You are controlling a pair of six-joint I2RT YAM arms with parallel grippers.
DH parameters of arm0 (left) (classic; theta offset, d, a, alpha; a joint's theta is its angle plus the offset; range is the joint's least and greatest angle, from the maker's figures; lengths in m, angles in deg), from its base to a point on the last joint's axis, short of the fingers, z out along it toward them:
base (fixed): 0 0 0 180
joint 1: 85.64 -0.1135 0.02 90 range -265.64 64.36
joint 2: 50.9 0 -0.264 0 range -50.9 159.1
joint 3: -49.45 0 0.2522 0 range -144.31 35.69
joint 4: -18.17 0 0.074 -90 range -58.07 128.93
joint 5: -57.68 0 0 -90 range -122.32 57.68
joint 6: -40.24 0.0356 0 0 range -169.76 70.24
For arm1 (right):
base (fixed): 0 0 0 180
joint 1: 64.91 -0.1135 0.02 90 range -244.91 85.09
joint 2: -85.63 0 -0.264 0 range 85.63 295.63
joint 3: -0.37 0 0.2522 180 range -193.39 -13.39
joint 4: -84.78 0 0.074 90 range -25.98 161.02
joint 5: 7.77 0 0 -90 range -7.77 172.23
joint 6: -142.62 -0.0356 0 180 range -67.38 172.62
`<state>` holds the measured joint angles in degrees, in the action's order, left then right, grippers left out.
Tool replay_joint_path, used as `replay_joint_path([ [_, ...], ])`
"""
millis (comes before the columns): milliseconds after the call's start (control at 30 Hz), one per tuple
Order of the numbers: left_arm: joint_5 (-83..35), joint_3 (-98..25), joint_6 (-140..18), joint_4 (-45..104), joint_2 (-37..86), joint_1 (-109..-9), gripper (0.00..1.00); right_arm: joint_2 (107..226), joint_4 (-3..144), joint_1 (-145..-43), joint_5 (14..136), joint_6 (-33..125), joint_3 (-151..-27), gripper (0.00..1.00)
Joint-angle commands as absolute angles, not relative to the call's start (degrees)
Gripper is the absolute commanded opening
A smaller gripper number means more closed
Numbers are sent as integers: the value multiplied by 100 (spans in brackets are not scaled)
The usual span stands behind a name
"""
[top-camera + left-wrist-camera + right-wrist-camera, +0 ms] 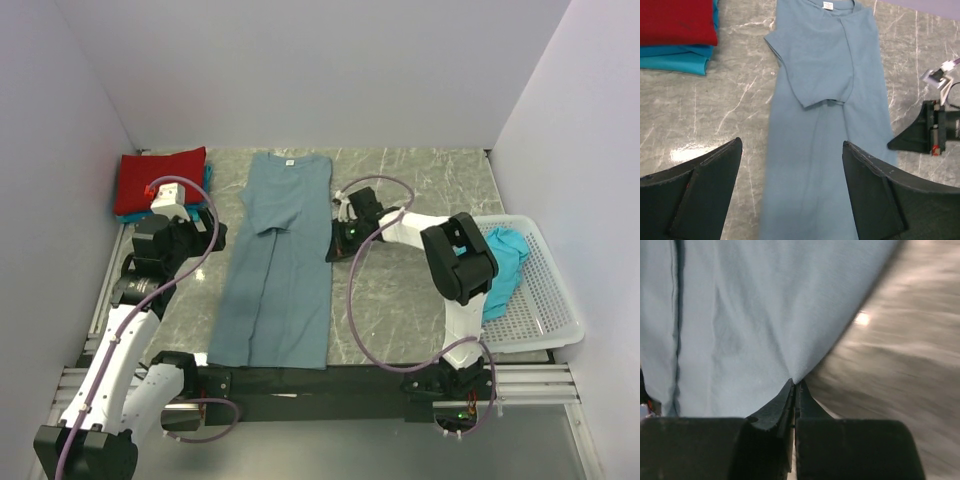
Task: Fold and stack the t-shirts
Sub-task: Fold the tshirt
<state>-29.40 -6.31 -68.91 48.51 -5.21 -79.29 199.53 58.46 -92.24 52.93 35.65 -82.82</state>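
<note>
marble table: blue shirt centre, red shirt left (basket right).

I've got 1 partly folded shirt lying lengthwise in the middle of the table. The folded stack sits far left, beyond my left gripper. My right gripper is at that shirt's right edge; farther right, the basket holds 1 loose shirt.

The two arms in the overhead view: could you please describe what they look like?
The left arm and right arm both have white links and bulky black joints, with a lilac cable looping along each. The fingers are matte black wedges.
</note>
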Motion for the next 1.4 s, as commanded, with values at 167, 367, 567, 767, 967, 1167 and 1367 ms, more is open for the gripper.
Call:
replay_joint_path([
  [167, -1985, -720, -6698, 4441, -423, -7923, 87, 20041, 3722, -7837, 5893, 5032, -9106, 0],
  [367, -1396, -676, -6637, 4327, -212, -7870, 88, 20646, 1851, -7213, 5588, 6471, -10372, 25],
  [567, -1131, -982, -7154, 4125, 867, -7861, 86, 20027, 1494, -7176, 5322, 7590, -10349, 39],
  [767, -1255, -2404, -8051, 4380, 3362, -7870, 77, 18507, 2336, -7685, 5391, 7486, -9936, 44],
  [967, -1097, -3522, -8543, 3932, 5367, -7958, 66, 16756, 3682, -8328, 6052, 7258, -9242, 55],
  [1167, -587, -4367, -9070, 3694, 6686, -7967, 58, 16754, 3200, -7240, 3207, 7360, -8819, 85],
  [1367, -666, -4210, -9931, 3072, 7100, -7958, 57, 16183, 3807, -7185, 3151, 7212, -8274, 85],
])
